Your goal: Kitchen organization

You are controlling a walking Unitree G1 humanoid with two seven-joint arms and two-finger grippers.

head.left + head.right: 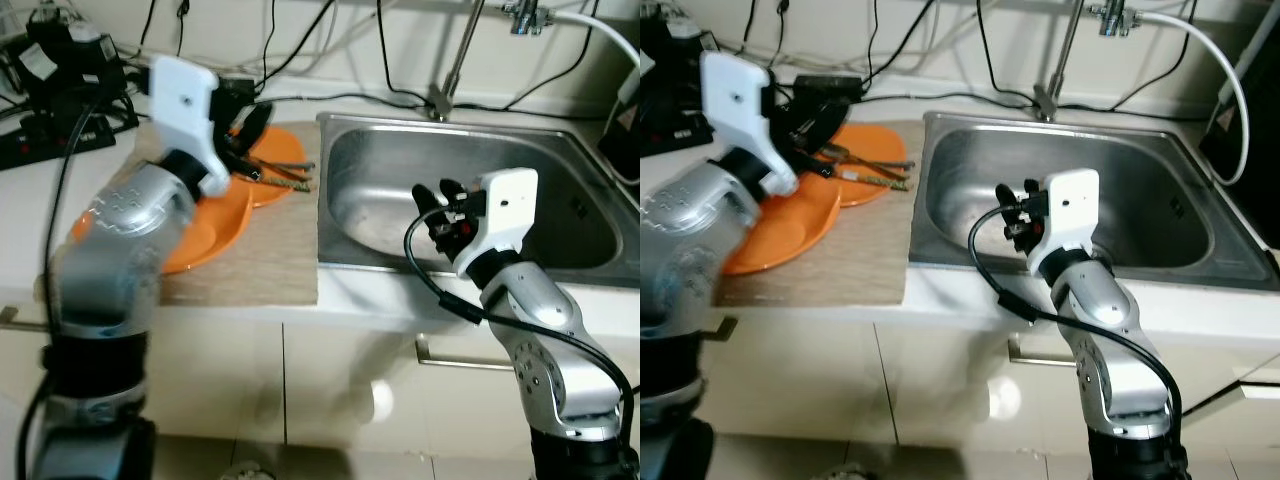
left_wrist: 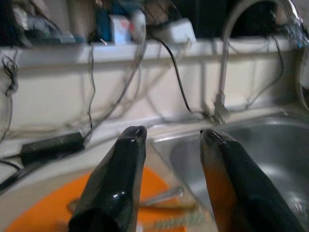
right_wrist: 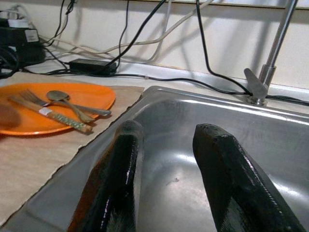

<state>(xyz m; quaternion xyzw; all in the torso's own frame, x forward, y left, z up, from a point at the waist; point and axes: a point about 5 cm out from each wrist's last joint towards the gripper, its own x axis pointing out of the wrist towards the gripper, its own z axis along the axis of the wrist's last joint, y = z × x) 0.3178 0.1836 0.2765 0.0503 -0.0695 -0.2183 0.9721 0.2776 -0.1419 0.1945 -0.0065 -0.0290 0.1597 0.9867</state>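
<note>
The left tool [image 1: 240, 125] hovers above the orange plates [image 1: 205, 225] with its fingers spread and nothing between them; the plates lie on a beige mat [image 1: 250, 270] on the tabletop [image 1: 20, 230], just left of the sink [image 1: 560, 160]. A fork [image 3: 46, 107] and a spoon [image 3: 72, 104] lie on the rear plate, their handles pointing toward the sink. The right tool [image 1: 435, 205] is held over the near part of the steel sink basin, fingers apart and empty, with the faucet [image 1: 455, 60] behind it.

Left tool [image 2: 169, 140] raised, fingers apart; right tool [image 3: 164, 140] low, fingers apart.
</note>
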